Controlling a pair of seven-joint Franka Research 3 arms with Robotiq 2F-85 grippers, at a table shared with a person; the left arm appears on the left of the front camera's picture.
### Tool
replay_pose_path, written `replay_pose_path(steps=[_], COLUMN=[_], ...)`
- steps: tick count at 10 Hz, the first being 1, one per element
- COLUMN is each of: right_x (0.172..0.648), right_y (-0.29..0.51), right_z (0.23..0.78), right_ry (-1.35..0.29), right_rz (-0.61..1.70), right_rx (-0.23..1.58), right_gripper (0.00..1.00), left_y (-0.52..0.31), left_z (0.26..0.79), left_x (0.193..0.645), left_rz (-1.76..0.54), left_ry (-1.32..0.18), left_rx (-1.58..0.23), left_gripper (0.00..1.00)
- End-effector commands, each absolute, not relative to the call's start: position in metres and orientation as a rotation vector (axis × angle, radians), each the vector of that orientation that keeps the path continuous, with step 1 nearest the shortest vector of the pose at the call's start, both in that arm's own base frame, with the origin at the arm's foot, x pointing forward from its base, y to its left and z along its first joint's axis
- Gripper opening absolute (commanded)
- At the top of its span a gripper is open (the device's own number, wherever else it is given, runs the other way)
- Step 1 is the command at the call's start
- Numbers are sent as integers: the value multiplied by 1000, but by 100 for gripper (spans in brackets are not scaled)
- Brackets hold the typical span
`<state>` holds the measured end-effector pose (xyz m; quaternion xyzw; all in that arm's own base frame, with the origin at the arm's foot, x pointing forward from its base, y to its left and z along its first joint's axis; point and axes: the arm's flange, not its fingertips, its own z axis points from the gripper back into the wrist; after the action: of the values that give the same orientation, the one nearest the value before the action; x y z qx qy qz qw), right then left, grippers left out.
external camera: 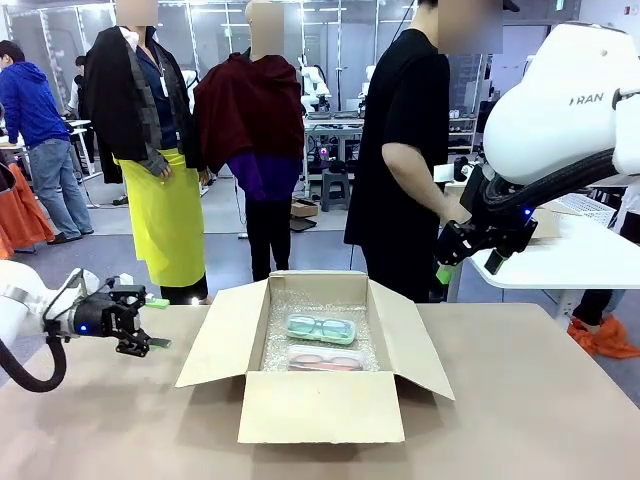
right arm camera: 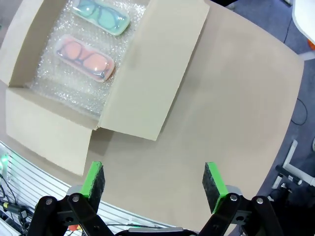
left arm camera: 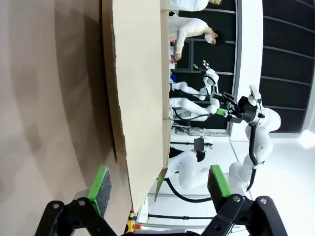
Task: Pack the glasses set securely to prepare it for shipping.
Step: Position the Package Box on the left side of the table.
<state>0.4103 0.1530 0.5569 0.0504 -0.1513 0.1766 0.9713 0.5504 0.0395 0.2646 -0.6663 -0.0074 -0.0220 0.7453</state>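
An open cardboard box [external camera: 320, 405] stands mid-table, lined with bubble wrap [external camera: 315, 305]. Inside lie two clear cases side by side: the mint-green glasses [external camera: 320, 328] farther back, the pinkish-red glasses [external camera: 325, 358] nearer the front. The right wrist view looks down on the mint case [right arm camera: 101, 15] and the pink case [right arm camera: 84, 56]. My left gripper [external camera: 158, 322] hovers low at the box's left, open and empty, facing the left flap [left arm camera: 138, 98]. My right gripper [external camera: 470, 268] hangs high at the back right, open, with its green pads [right arm camera: 212, 179] apart over bare table.
A person in black [external camera: 405, 130] stands at the far side behind the box. All box flaps are spread outward, the right flap [right arm camera: 162, 69] lying toward my right arm. A white table [external camera: 570, 255] stands at back right. Bare tabletop [external camera: 540, 400] lies to the right.
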Motion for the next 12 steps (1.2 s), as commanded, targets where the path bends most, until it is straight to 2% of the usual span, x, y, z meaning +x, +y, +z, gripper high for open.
replay_pose_path(steps=[1,6,10,11,12], right_x=[411,411,411,411,411], right_y=[153,153,153,153,153], right_z=[560,560,560,560,560], right_ry=[-300,-300,-300,-300,-300], right_rz=[376,376,376,376,376], right_rx=[91,91,91,91,91], right_gripper=[100,100,100,100,100], left_y=[31,-4,-25,-27,-26], left_z=[260,237,233,233,236], left_x=[562,566,566,565,563], left_rz=[-76,-70,-92,-95,-110], left_ry=[5,-85,-60,-60,-74], left_rx=[-1507,-1514,-1557,-1558,-1580], left_gripper=[100,100,100,85,42])
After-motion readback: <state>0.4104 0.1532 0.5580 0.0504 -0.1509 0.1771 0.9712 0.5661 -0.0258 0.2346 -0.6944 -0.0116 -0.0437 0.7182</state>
